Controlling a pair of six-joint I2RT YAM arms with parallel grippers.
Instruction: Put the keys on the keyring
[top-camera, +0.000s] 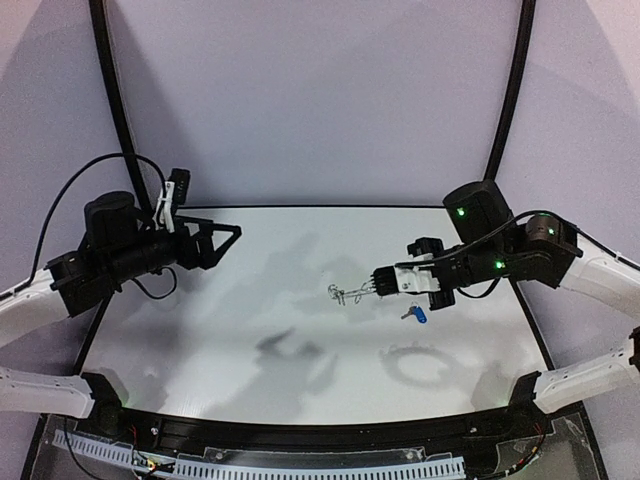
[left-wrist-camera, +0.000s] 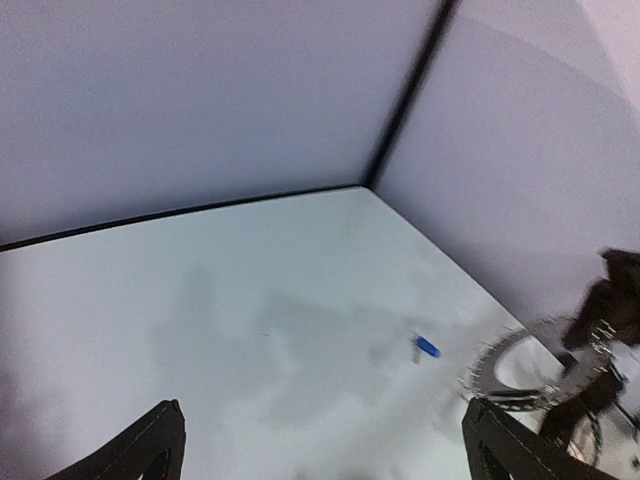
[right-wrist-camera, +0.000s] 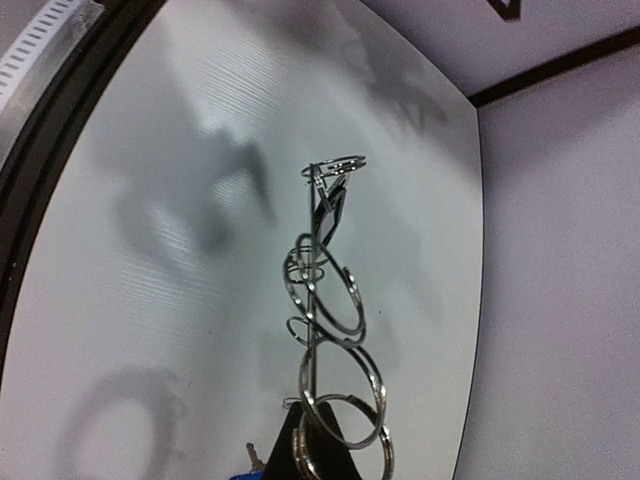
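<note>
Right fingers (top-camera: 385, 280) clamp the keyring (top-camera: 352, 292) clear of the surface (top-camera: 200, 330), seemingly presenting its clips; blue-tagged key (top-camera: 418, 315) lies near it; left fingers (left-wrist-camera: 155, 450) spread, empty.

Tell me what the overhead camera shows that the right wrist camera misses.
Only overhead: both arms in full, with the left gripper wide open off to one side. Only right wrist: a close, edge-on look at the wire clips stacked one behind another. Both: the keyring held up by the right gripper, the white table, and the blue-tagged key, which is just a blue sliver in the wrist view.
</note>
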